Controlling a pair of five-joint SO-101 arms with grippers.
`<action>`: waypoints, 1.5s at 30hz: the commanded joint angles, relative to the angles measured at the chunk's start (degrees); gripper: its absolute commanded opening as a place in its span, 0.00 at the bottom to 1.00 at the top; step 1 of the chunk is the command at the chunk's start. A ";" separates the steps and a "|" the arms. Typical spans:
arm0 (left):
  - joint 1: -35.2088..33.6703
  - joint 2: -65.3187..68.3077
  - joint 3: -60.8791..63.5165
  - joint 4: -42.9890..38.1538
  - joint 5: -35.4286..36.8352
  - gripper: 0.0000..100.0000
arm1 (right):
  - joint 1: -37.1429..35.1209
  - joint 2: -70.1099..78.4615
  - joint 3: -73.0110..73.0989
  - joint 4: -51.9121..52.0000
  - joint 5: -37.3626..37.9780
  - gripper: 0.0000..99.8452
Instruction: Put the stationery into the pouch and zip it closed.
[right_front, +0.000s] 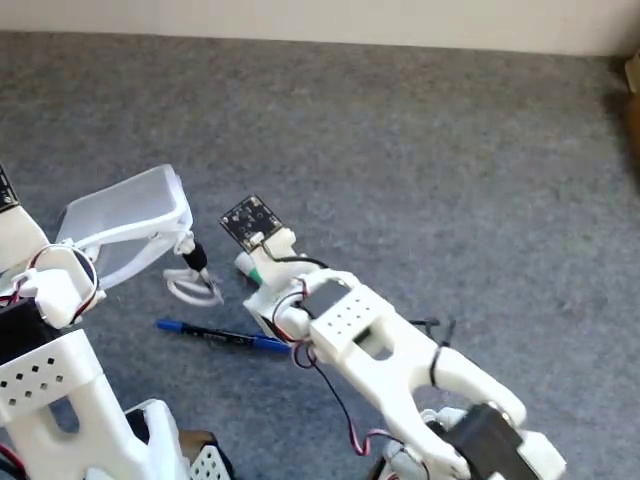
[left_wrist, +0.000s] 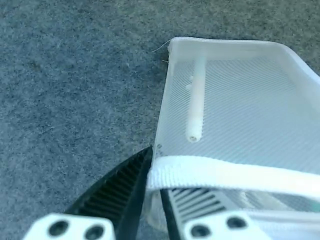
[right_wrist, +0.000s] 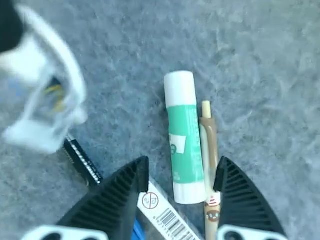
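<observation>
**Left tool (left_wrist: 152, 161) grips the pouch (left_wrist: 240, 95) — right tool (right_wrist: 182, 162) is open**

The left tool is closed tight on the white rim of the see-through pouch. It pinches the rim and holds that end up over the grey desk (right_front: 450, 150). A thin white stick (left_wrist: 196, 100) shows through the pouch's mesh side.

The right tool hangs low over the desk with its two black fingers spread wide. It holds nothing. Between the fingers lie a white and green glue stick (right_wrist: 182, 140) and a brown pen (right_wrist: 207, 160). They lie flat on the desk, side by side and touching.

A blue pen (right_front: 222, 337) also lies on the desk — it is between the two arms and close to the right one. A small black piece (right_front: 195, 258) with a white loop sits just beside the pouch's corner. I cannot tell what it is.
</observation>
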 joint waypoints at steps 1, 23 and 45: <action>-0.66 -0.22 -3.30 -1.23 0.62 0.01 | 0.75 3.12 -5.41 -0.13 0.79 0.21; -0.57 -0.22 -3.38 -1.23 0.53 0.01 | 0.75 12.35 -9.71 0.04 1.76 0.19; -0.57 -0.22 -3.38 -1.41 0.62 0.01 | 11.91 12.00 -18.95 10.95 11.16 0.01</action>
